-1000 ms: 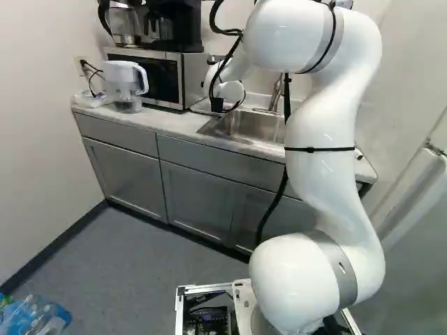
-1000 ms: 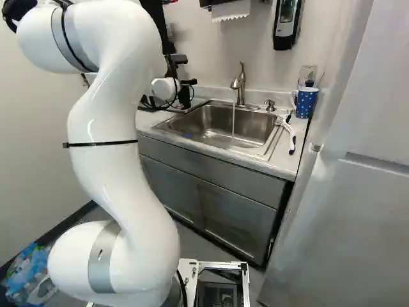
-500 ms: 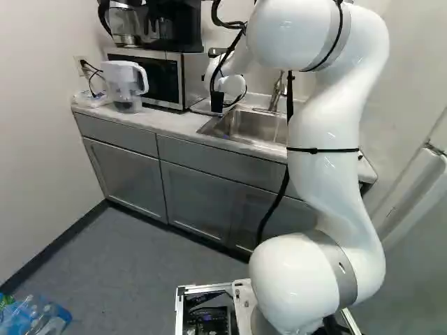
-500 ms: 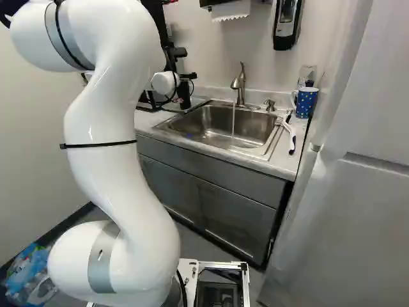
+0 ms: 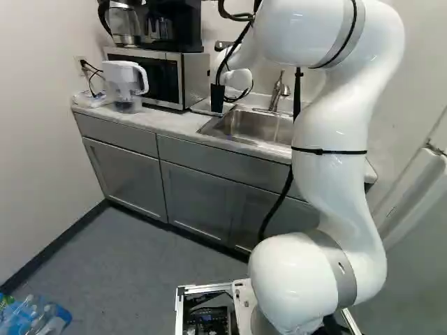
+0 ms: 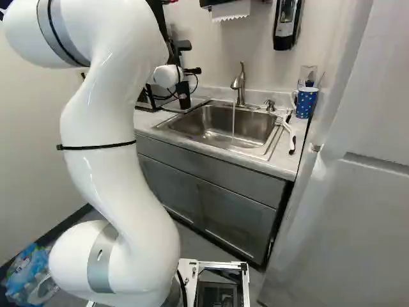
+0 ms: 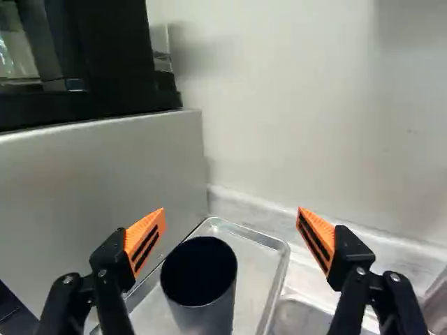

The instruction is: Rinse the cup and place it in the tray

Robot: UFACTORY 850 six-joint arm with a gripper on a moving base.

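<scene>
- One white arm [image 5: 328,188] rears up right of the middle in the left base view, its far end bending over toward the counter [image 5: 174,124]. Past it I can see the dark cup [image 5: 217,98] upright on the metal tray [image 5: 203,106], between the microwave [image 5: 183,77] and the sink [image 5: 258,127]. The clear pitcher [image 5: 126,87] stands at the microwave's other side.
- In the right base view, the black gripper [image 6: 192,71] shows only in part, just above the cup. A thin stream of water [image 6: 233,120] runs from the faucet [image 6: 239,83] into the sink, and at the far right corner of the counter there's a blue dotted mug [image 6: 306,102], with a white-handled brush [image 6: 291,137] lying nearer.
- The wrist view has both fingers spread wide, orange pads [image 7: 145,241] facing each other, pinching nothing. The cup stands mouth up on the tray, between the two fingers' lines and closer to one, the microwave's side wall just beside the tray.
</scene>
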